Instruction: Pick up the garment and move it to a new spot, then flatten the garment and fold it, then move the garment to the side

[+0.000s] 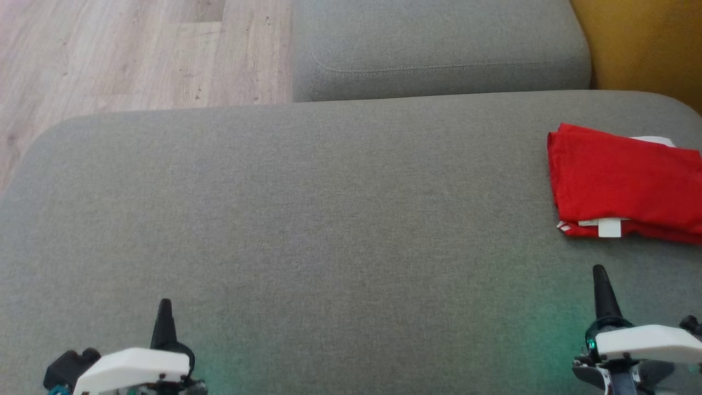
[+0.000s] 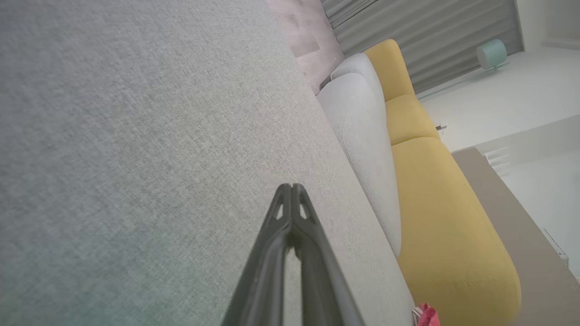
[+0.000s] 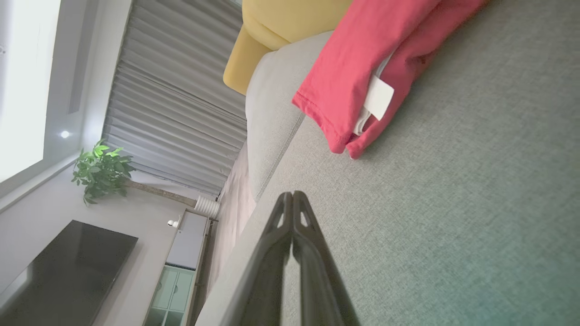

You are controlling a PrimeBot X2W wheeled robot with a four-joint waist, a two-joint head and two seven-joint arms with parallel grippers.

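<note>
Head view | L gripper (image 1: 164,303) low-left, pressed together | R gripper (image 1: 599,270) low-right, pressed together, nr garment (image 1: 620,175)

A home living room.
Soft grey sofa cushions (image 1: 307,219) sit beside a mustard-yellow sofa (image 2: 435,217) on a pale wood-plank floor (image 1: 137,55). Long grey pleated curtains (image 3: 172,104) hang beyond them. A dark flat television (image 3: 68,271), a leafy potted plant (image 3: 102,170) and a low glass-fronted cabinet (image 3: 181,253) stand along one wall.

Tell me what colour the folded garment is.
The garment is red, with a white tag; best in the head view.
</note>
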